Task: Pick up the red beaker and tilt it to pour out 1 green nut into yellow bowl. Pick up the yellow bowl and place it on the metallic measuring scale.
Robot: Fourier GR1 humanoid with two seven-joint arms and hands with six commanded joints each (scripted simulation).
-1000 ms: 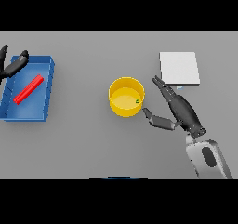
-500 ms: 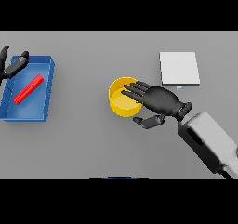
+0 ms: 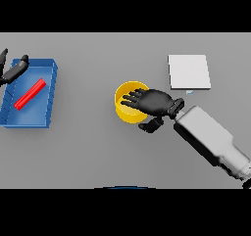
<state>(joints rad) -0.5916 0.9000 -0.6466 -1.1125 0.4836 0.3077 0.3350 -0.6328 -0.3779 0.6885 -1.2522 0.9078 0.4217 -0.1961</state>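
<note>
The yellow bowl [image 3: 125, 108] stands near the middle of the grey table. My right hand [image 3: 156, 103] lies palm down over its right half, fingers straight and spread across the opening, thumb [image 3: 151, 126] hanging outside the near rim. The bowl's inside is mostly hidden, so no green nut shows. The metallic measuring scale [image 3: 189, 71], a pale square plate, sits to the upper right of the bowl. The red beaker [image 3: 30, 94] lies on its side in the blue tray [image 3: 43, 120] at the left. My left hand [image 3: 12, 70] hovers at the tray's far left corner, fingers relaxed.
The blue tray occupies the table's left edge. My right forearm [image 3: 211, 138] stretches from the lower right toward the bowl. A small blue tab [image 3: 189, 91] shows at the scale's near edge.
My right hand has swung left from beside the bowl to lie over its opening, turning palm down. The left hand, tray and beaker have stayed put.
</note>
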